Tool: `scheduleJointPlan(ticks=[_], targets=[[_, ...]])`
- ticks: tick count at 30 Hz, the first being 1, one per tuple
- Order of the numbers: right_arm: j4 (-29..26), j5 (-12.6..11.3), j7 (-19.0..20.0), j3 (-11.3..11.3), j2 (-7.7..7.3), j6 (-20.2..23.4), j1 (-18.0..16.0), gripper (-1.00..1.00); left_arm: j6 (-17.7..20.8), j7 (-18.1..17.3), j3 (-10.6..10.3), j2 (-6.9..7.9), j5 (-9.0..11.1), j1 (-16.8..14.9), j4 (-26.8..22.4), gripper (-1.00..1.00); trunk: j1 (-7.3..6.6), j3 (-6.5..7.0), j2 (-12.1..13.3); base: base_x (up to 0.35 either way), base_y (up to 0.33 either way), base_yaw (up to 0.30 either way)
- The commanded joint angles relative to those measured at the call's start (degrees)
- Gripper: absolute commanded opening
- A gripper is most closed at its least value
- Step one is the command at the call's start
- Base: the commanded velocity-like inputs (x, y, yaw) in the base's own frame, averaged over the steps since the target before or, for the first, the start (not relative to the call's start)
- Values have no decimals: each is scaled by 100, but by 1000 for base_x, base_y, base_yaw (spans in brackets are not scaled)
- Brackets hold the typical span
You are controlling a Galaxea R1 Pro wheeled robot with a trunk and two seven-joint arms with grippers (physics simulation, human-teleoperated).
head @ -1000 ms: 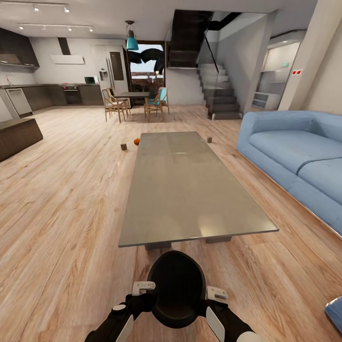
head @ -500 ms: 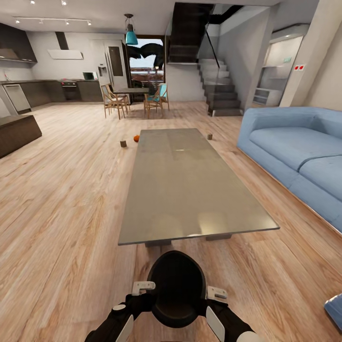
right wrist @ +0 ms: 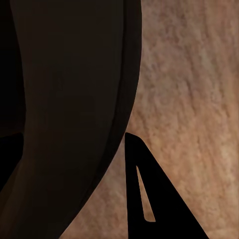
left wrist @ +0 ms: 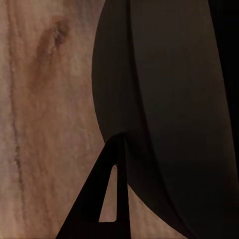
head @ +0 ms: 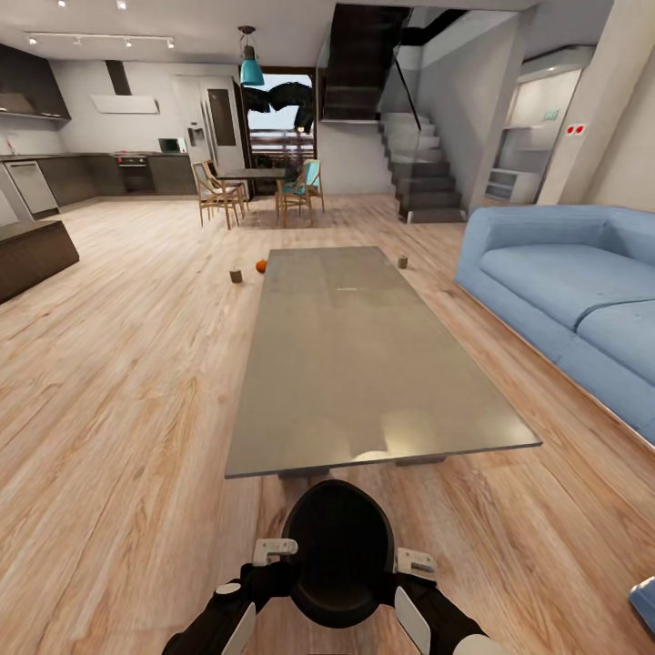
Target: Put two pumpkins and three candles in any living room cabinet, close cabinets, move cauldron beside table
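Barely shifted since earlier — slight camera nudge, sofa point(head: 564, 291) edging right. Cauldron point(head: 337, 553) held near, pinched between both arms over the floor; fingers' state unclear. Pumpkin point(head: 261, 266) far, left of the surface point(head: 364, 364).

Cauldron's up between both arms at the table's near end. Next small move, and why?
Probably lower the round black cauldron to the wood floor here: it is held between both arms, right before the near edge of the long grey low table, so setting it down would leave it beside a table.
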Motion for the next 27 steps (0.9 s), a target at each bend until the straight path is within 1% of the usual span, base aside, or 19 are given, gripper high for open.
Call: scheduleJointPlan(ticks=[1, 2, 9, 20, 27], targets=[[-44, 6, -24, 29, -40, -20, -4, -100, 38, -22, -44, 12, 111, -1, -7, -100, -2, -4, -2, 7, 1, 0], [-44, 6, -24, 31, -38, -20, -4, -100, 38, -23, -44, 11, 111, -1, -7, -100, -2, -4, -2, 4, 1, 0], [-44, 6, -24, 30, -38, -20, -4, -100, 38, -24, -43, 10, 110, -1, -8, -100, 16, -159, -12, 1, 0, 0], [-44, 6, -24, 29, -36, -20, -4, -100, 38, -22, -49, 9, 110, -1, -8, -100, 16, -159, -12, 1, 0, 0], [-44, 6, -24, 32, -36, -20, -4, -100, 38, -24, -52, 10, 103, -1, -8, -100, 16, -159, -12, 62, 0, 0]])
